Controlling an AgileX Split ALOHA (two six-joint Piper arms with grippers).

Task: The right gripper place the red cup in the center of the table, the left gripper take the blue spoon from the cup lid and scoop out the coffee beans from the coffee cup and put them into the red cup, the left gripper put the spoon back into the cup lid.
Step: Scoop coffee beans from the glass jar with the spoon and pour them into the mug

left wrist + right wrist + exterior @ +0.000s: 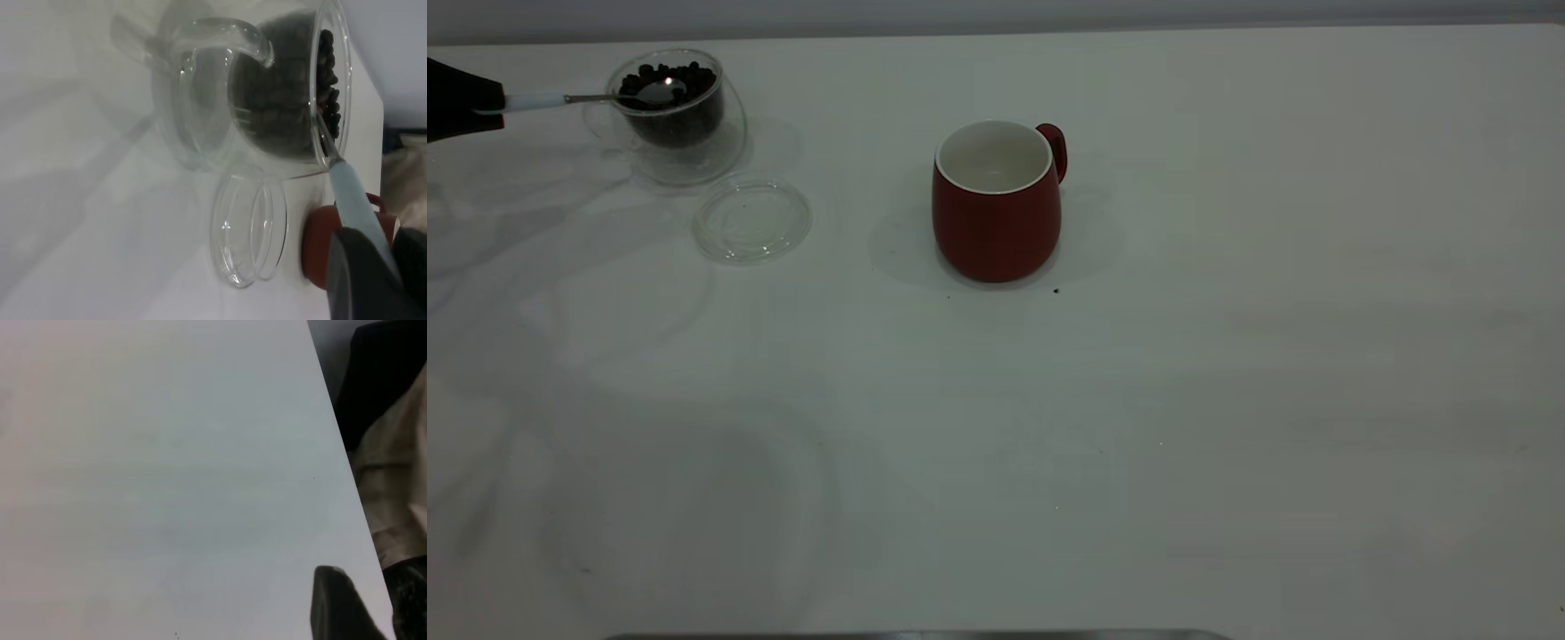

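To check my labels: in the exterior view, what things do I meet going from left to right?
End effector → spoon → glass cup of coffee beans → lid → red cup.

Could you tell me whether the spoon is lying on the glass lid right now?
No, the spoon reaches into the glass cup, and the lid lies bare.

Red cup (997, 222): dark red outside, white inside, red handle. Coffee cup (680, 133): clear glass. Coffee beans (671, 116): dark brown-black. Blue spoon (574, 99): pale blue-white handle, shiny steel bowl. Cup lid (751, 220): clear. Table (1227, 400): plain white, few dark specks. Left gripper (458, 100): black.
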